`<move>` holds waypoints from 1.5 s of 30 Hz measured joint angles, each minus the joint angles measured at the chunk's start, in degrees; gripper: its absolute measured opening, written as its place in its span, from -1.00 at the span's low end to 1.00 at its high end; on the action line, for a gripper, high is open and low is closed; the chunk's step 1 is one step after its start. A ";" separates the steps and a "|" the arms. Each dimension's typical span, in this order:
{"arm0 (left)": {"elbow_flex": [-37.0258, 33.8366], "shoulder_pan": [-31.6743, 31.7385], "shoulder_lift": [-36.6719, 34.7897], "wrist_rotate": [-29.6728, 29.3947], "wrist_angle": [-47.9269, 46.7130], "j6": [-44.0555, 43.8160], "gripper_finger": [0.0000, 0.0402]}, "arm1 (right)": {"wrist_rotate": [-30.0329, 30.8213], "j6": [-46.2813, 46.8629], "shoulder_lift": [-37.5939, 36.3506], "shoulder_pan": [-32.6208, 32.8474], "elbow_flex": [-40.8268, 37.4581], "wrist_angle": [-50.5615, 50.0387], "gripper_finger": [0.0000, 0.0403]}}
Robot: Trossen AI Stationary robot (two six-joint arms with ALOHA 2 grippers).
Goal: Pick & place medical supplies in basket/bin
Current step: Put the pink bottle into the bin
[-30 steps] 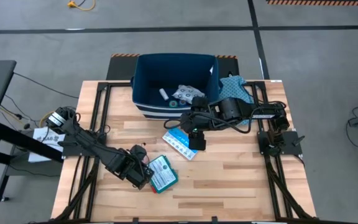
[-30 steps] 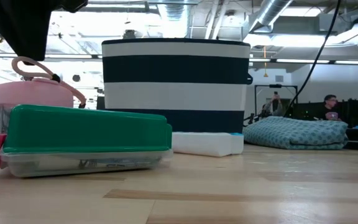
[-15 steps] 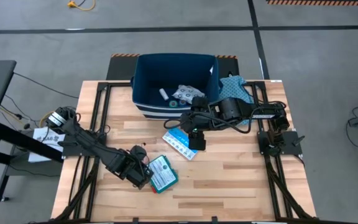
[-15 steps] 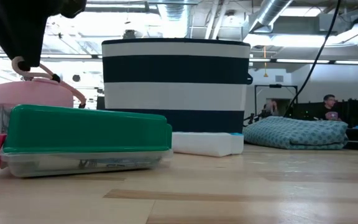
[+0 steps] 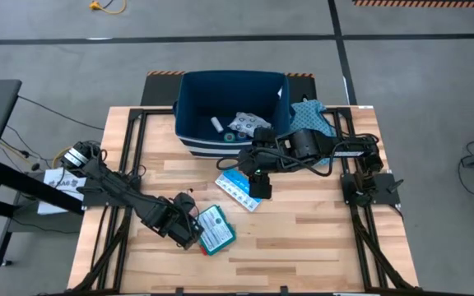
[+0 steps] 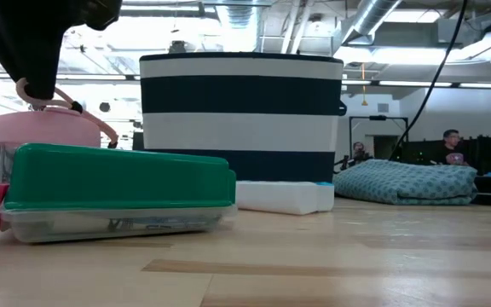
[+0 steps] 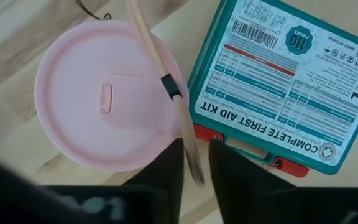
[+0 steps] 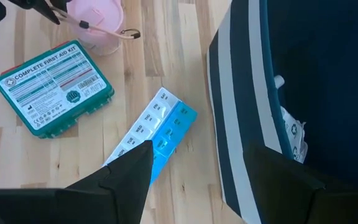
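Observation:
A pink round container (image 7: 104, 99) stands on the table next to the flat teal first-aid box (image 7: 284, 81). My left gripper (image 7: 196, 169) points down over the container's edge, closing on its thin pink strap. My right gripper (image 8: 197, 186) hangs open above the light-blue and white packet (image 8: 157, 134), which lies flat beside the navy striped bin (image 5: 189, 90). In the bin lie a white ring-patterned pouch (image 5: 249, 125), a small white item (image 5: 216, 124) and a green roll (image 5: 230, 137). My left gripper has the container's pink strap (image 7: 190, 146) between its two fingers, near the strap's raised loop (image 6: 34, 90). The fingers come from above, pointing down. The container (image 6: 41, 128) stands upright on the table, and the strap arches above its lid.
A teal dotted cloth (image 5: 315, 119) lies at the table's far right beside the bin. Bare wood lies along the near edge and the near right. People show in the room beyond the table in the low view.
In the low view my left gripper's dark fingers have come down a little over the top of the pink strap's loop, which showed free a second ago. The container, the box and the packet have kept their places.

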 joint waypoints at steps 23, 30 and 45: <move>6.30 0.15 -3.22 -16.93 -10.00 2.13 -1.00 | 0.00 -0.13 0.00 0.01 0.00 -0.01 0.22; 11.86 0.15 -6.60 -30.32 -20.87 -2.27 -0.99 | 0.05 -0.15 0.01 -0.25 0.00 0.77 0.22; 13.38 0.42 -10.86 -38.95 -25.11 -3.04 -0.99 | 0.07 -0.10 0.00 -1.20 0.00 2.30 0.22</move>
